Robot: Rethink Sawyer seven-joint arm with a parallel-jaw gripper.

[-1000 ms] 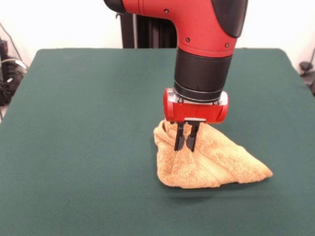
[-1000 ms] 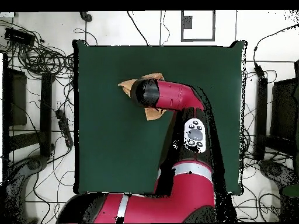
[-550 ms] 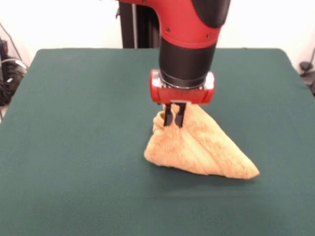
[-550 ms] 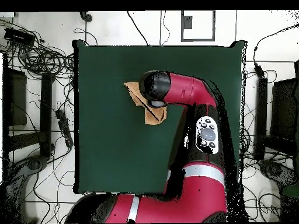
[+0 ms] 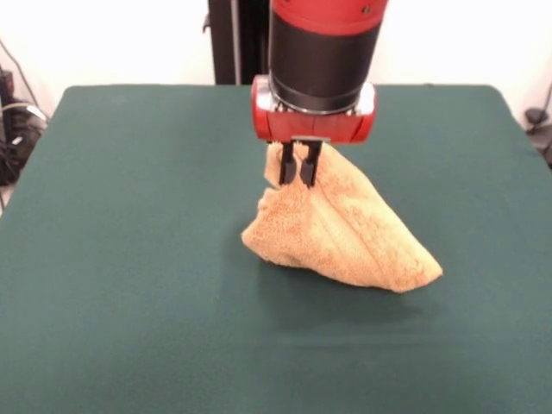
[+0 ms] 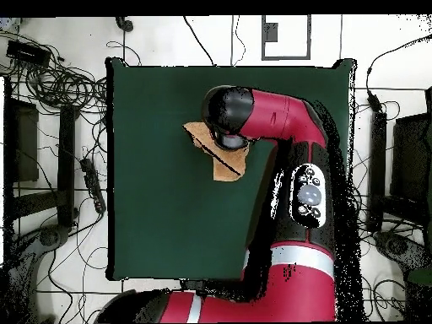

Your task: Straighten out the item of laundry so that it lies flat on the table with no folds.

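Gripper: our gripper (image 5: 299, 174) is clenched on a high ridge of the towel (image 5: 345, 237), the two black fingers close together with cloth pinched between them.
Towel position: it hangs from that pinch as a draped tent near the middle of the surface (image 5: 129, 259); its lower edge and a pointed corner at the front view's right hang above the green cloth. In the overhead view only two tan patches of it (image 6: 226, 164) show beside the arm (image 6: 278, 118).
Step in hand: we judge we are lifting to let the folds fall open.
Doing it well: we should keep the pinch firm, set the hanging corner down on the surface, then lower away from it so the cloth lays out in one layer.
Risk: a bunched grasp may hold two layers and keep a fold.
Containers: we see none here, so nothing is held in any.
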